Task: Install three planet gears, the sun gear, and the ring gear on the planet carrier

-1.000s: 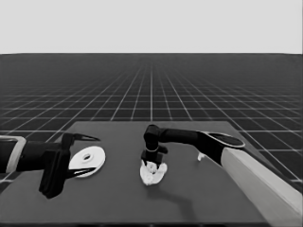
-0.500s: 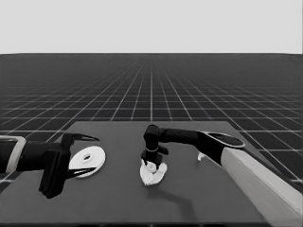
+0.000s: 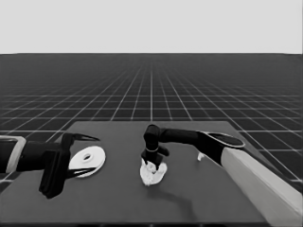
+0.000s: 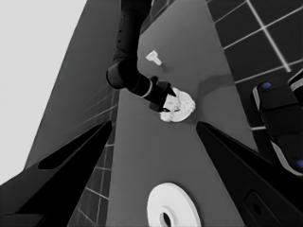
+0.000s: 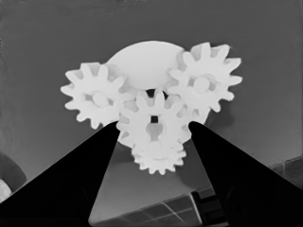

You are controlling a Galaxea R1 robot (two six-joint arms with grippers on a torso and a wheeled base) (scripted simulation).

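Right gripper [image 5: 154,130] at table centre, fingers closed on middle gear [image 5: 154,124] above smaller round part [image 5: 144,59], left gripper [image 3: 78,156] parked open over larger round part [image 3: 87,161], thin white piece [image 3: 200,156] apart.

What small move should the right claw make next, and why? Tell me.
Probably ease the centre gear down with the right claw: it sits among three gears on the smaller round part, perhaps not fully seated. The larger round part waits by the parked left claw.
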